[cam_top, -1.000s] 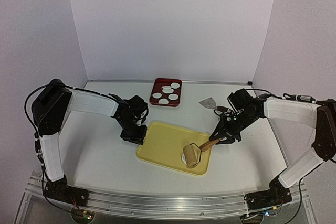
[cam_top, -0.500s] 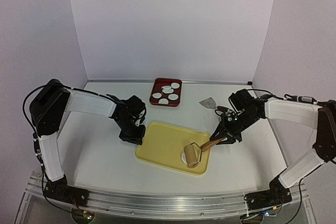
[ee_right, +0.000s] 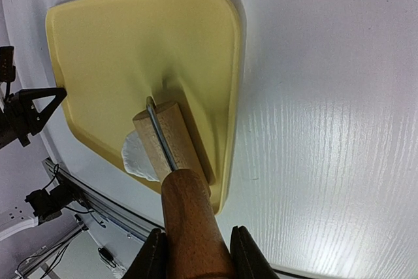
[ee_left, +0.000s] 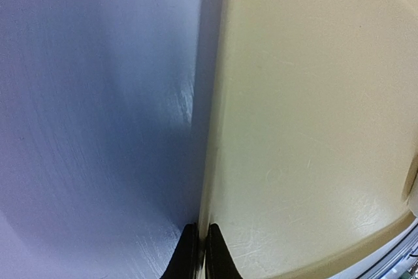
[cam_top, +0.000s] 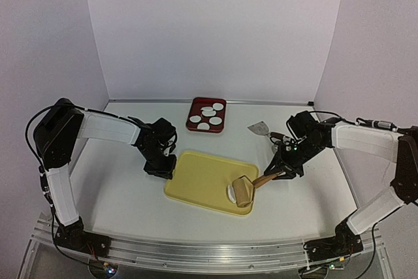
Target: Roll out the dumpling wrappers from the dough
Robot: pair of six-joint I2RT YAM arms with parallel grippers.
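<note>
Dough (ee_right: 134, 156): flattened white patch under roller (ee_right: 171, 138), at near-right corner of yellow board (cam_top: 199, 178). Right gripper (ee_right: 192, 253) grasping roller's wooden handle. Left gripper (ee_left: 201, 256) clenched, tips together at board's left edge. Dumpling wrappers (cam_top: 195, 119) lie in red tray (cam_top: 199, 103), beyond board.

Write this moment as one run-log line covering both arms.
left gripper: jaws shut, at yellow board edge | right gripper: jaws shut on roller handle | roller: over dough on board | phase: rolling

Soft even light, sharp wrist views
</note>
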